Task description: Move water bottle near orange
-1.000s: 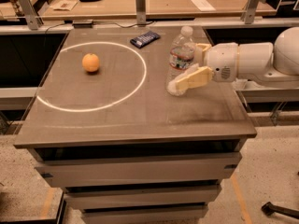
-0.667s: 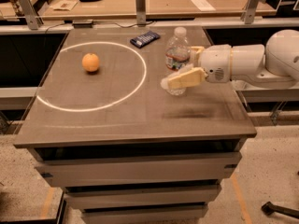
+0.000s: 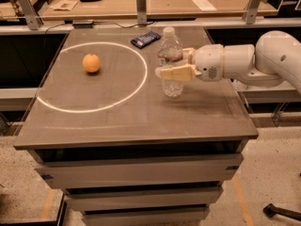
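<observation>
The water bottle [image 3: 170, 55] is clear and ribbed with a white cap and a dark label band. It stands upright on the grey table [image 3: 141, 117], right of the white circle. My gripper [image 3: 175, 65] reaches in from the right and is closing on the bottle at label height, one cream finger [image 3: 176, 73] in front of it. The orange [image 3: 91, 63] sits inside the circle at the upper left, well to the left of the bottle.
A white circle line [image 3: 136, 86] is marked on the tabletop. A dark flat rectangular object [image 3: 145, 39] lies near the table's back edge. A wooden bench with papers [image 3: 204, 4] runs behind. The table's front edge drops to drawers.
The gripper and the bottle have moved left together, toward the circle's right edge. The orange has not moved.
</observation>
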You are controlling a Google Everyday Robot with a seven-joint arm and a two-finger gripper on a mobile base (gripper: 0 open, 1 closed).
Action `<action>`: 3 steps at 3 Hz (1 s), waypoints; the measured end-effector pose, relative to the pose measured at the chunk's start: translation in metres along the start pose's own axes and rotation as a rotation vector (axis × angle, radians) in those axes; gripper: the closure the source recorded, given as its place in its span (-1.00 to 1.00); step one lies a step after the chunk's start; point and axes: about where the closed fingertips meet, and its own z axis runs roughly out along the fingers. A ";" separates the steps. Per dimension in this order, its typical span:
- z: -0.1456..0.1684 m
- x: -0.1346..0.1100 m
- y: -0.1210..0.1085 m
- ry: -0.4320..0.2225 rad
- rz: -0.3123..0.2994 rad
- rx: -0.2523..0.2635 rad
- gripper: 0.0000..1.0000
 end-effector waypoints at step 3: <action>0.085 -0.040 0.006 -0.036 -0.017 -0.143 1.00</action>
